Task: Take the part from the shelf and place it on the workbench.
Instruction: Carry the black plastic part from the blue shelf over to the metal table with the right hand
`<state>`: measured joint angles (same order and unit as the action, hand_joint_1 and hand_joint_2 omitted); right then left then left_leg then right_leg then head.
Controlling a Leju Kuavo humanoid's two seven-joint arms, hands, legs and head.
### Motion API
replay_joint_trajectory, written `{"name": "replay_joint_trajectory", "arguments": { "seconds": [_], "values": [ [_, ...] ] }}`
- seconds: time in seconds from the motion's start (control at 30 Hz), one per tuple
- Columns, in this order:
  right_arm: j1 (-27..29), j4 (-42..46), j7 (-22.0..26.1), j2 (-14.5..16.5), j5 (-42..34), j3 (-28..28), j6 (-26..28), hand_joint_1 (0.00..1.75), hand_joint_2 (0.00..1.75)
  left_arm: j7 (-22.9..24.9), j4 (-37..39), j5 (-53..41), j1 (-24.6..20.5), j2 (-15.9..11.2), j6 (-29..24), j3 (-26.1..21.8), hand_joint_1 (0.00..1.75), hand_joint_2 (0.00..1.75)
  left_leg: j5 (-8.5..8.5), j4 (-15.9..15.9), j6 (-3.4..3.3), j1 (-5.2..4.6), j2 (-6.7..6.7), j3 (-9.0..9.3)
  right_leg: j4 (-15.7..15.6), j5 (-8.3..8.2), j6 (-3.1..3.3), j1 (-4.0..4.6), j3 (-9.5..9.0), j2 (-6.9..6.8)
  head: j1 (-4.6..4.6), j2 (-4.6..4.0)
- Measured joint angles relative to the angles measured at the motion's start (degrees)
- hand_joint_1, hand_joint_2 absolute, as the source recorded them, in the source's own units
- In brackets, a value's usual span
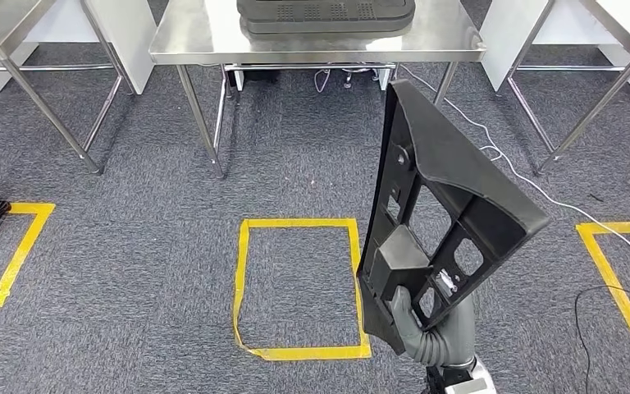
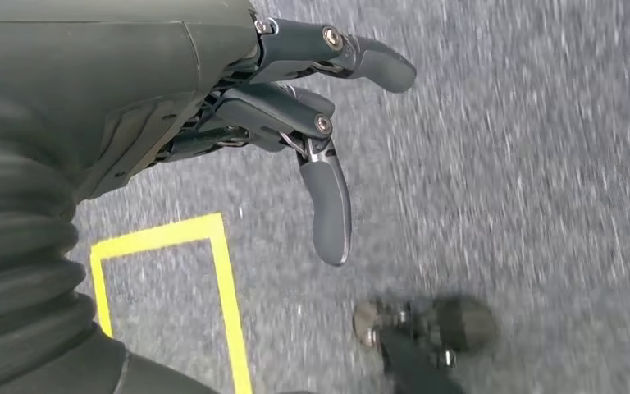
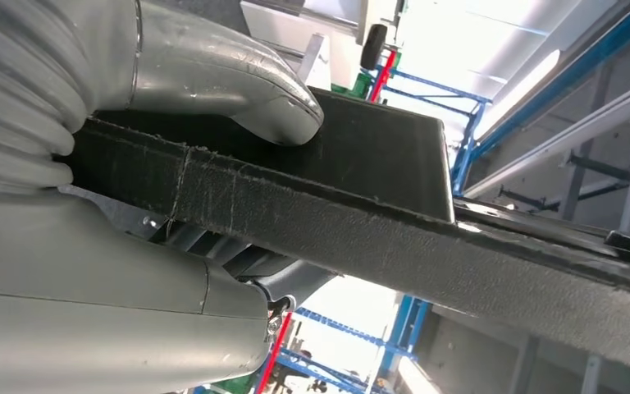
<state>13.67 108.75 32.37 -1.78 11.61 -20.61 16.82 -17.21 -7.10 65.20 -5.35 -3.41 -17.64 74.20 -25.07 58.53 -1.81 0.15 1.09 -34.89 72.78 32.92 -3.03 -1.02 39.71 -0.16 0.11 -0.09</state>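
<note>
My right hand (image 1: 414,316) grips the dark part (image 1: 439,217) by its near lower edge, holding it upright above the grey carpet (image 1: 131,246). My left hand (image 2: 238,107) hangs with fingers apart, holding nothing. The steel workbench (image 1: 205,37) stands farther ahead, well apart from the part.

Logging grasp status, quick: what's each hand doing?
Left hand: open, holding nothing.
Right hand: holding the black part by its lower end.
</note>
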Motion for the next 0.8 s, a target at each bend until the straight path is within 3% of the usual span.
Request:
{"name": "replay_joint_trajectory", "arguments": {
  "seconds": [0.07,0.13,0.23,0.3,0.4,0.43,0.47,0.5,0.57,0.6,0.67,0.73,0.8],
  "values": [
    [-0.04,-0.02,0.0,-0.01,0.0,0.0,0.01,1.75,1.75,-0.16,0.0,0.07,-0.01,0.15,-0.09,0.01,0.0,1.75,-0.32,0.07,0.34,-0.07,0.34,0.43,-8.12,-3.88,-0.86,-0.02,-3.31,0.01,0.04,0.0],
    [-0.07,-0.02,-0.01,0.01,0.01,-0.01,0.01,1.75,1.75,-0.4,0.0,0.15,-0.01,0.24,-0.26,0.02,0.0,1.75,-0.69,0.19,0.85,-0.33,0.56,0.64,-13.45,-6.0,-0.38,0.05,-5.84,0.04,0.0,0.0],
    [-0.04,-0.03,-0.04,0.02,0.01,-0.02,0.03,1.75,1.75,-0.55,0.0,0.18,0.06,0.2,-0.37,0.06,0.0,1.75,-0.97,0.28,1.57,-0.29,0.51,0.69,-14.24,-6.39,0.99,0.06,-6.4,0.05,-0.04,0.0],
    [-0.04,-0.03,-0.04,0.05,0.0,-0.03,0.04,1.75,1.75,-0.58,-0.01,0.18,0.1,0.2,-0.38,0.13,0.0,1.75,-2.31,2.52,2.19,-0.07,0.13,-0.14,-14.42,-6.36,1.72,-0.35,-6.84,-0.02,-0.15,0.0],
    [-0.03,-0.05,-0.04,0.08,0.0,-0.05,0.03,1.75,1.75,-0.61,-0.02,0.17,0.11,0.24,-0.39,0.37,0.0,1.75,-7.05,13.16,3.0,0.36,-0.25,-5.29,-14.47,-5.9,2.51,-0.48,-7.64,-0.21,-0.33,0.0],
    [-0.02,-0.06,-0.04,0.08,0.0,-0.06,0.03,1.75,1.75,-0.61,-0.02,0.18,0.13,0.24,-0.39,0.45,0.0,1.75,-7.75,16.0,3.19,0.53,-0.27,-6.92,-14.47,-5.76,2.64,-0.49,-7.84,-0.21,-0.32,0.0],
    [-0.02,-0.08,-0.04,0.08,0.0,-0.06,0.03,1.75,1.75,-0.61,-0.02,0.18,0.15,0.24,-0.39,0.51,0.0,1.75,-7.33,16.85,3.34,0.7,-0.31,-7.67,-14.46,-5.59,2.65,-0.53,-8.07,-0.18,-0.34,0.0],
    [-0.01,-0.09,-0.04,0.08,0.0,-0.06,0.03,1.75,1.75,-0.6,-0.02,0.19,0.16,0.22,-0.39,0.55,0.0,1.75,-5.81,15.37,3.45,0.88,-0.4,-7.24,-14.46,-5.37,2.55,-0.63,-8.37,-0.13,-0.35,0.0],
    [0.0,-0.12,-0.04,0.08,-0.01,-0.05,0.03,1.75,1.75,-0.55,-0.01,0.19,0.16,0.2,-0.38,0.58,0.0,1.75,-1.63,7.88,3.7,1.21,-0.79,-3.77,-14.45,-4.72,1.95,-0.77,-9.09,-0.05,-0.4,0.0],
    [-0.02,-0.13,-0.04,0.08,-0.02,-0.04,0.03,1.75,1.75,-0.46,-0.01,0.2,0.12,0.2,-0.37,0.6,0.0,1.75,-0.41,4.42,3.71,1.22,-0.91,-2.04,-14.4,-4.35,1.55,-0.66,-9.29,-0.04,-0.49,0.0],
    [-0.06,-0.14,-0.1,0.08,-0.05,-0.05,0.03,1.75,1.75,-0.24,-0.02,0.2,0.04,0.25,-0.35,0.64,0.0,1.75,-0.22,1.45,3.41,0.98,-0.94,-0.51,-14.63,-3.92,0.84,-0.4,-9.4,-0.07,-0.61,0.0],
    [-0.08,-0.14,-0.17,0.08,-0.07,-0.06,0.03,1.75,1.75,-0.1,-0.02,0.2,0.02,0.26,-0.35,0.74,0.0,1.75,-0.43,1.18,2.56,0.7,-0.77,-0.49,-15.1,-3.82,0.22,-0.42,-9.69,-0.15,-0.56,0.0],
    [-0.1,-0.13,-0.2,0.07,-0.07,-0.07,0.03,1.75,1.75,-0.07,-0.02,0.2,0.04,0.28,-0.36,0.8,0.0,1.75,-0.41,0.86,1.66,0.67,-0.64,-0.31,-13.47,-2.89,-0.04,-0.45,-9.02,-0.17,-0.41,0.0]
  ]
}}
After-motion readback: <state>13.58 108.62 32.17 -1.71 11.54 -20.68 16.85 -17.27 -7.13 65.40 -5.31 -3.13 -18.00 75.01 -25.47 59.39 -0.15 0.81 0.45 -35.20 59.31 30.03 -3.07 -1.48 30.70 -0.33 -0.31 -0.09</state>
